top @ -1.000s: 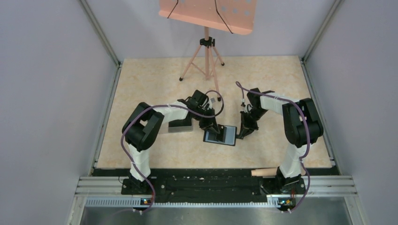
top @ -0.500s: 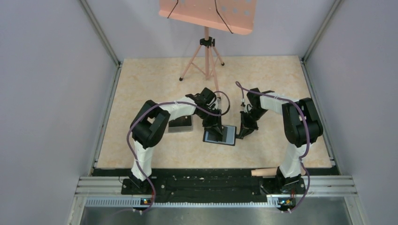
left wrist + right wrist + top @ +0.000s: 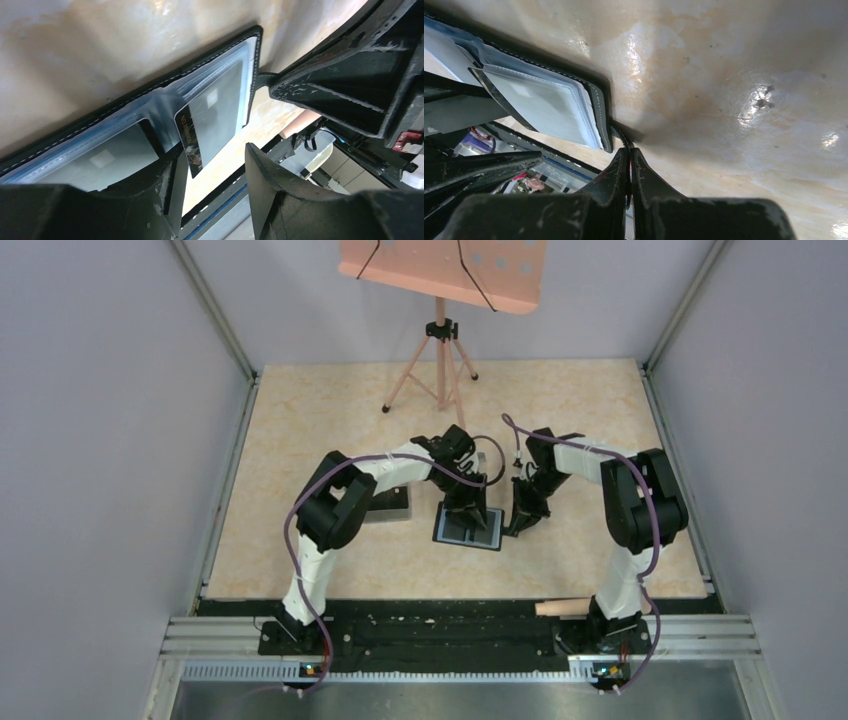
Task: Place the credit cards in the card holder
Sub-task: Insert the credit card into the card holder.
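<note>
My left gripper hangs over the open wallet at mid-table, its jaws spread with a plain gap between them. A card lies askew between them, its upper end tucked into the clear pocket on the half nearer the right arm. Its lower corner pokes out past the wallet's near edge, right beside one finger. I judge it only part-way in and no longer pinched. The right gripper is pressed together at the wallet's right edge. The tab curves into its fingertips, so I take it to be pinching the tab to steady things.

My worry is that loose corner. If I lift or swing the left arm, a finger could catch it and drag the card back out, or flick it onto the table. A push at this skewed angle could jam it against the pocket seam or buckle the plastic. If the right grip slips off the tab, the wallet may slide or fold up.

Hard to read: how deep the card sits, since the film glares. I can't tell whether the corner touches the finger. The other pocket shows a pale square (maybe a second card, I can't be sure). From overhead the left arm covers most of the wallet.
</note>
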Controlling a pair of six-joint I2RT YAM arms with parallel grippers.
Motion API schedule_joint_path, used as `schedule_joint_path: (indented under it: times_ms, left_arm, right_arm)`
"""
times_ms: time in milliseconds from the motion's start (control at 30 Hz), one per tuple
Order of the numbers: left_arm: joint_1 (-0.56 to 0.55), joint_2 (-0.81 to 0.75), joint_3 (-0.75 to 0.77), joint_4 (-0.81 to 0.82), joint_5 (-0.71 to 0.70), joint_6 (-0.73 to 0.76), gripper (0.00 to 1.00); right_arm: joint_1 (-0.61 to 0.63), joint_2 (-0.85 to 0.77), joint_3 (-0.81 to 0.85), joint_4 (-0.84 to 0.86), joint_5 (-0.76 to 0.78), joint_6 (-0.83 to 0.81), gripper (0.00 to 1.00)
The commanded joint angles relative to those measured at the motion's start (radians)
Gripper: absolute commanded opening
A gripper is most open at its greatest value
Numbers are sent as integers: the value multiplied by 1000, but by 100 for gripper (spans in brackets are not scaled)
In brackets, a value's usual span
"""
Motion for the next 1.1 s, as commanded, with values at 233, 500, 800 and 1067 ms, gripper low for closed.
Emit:
schedule_joint_path:
  times_ms: [233,500,800,1067]
  left_arm:
    - [-17,10,52,65,158,-21,51]
    - [-18,-64,94,-178,-206,118,54]
    - [-17,-174,30,-175,-372,171,57]
    - [18,-226,-114,-83,-334,61,56]
  right_arm:
    - [-3,11,56,26,-26,-16,0]
    - [-4,9,115,-14,43,-28,0]
    - [-4,19,160,-41,72,-40,0]
    - [-3,9,158,-49,86,-44,2]
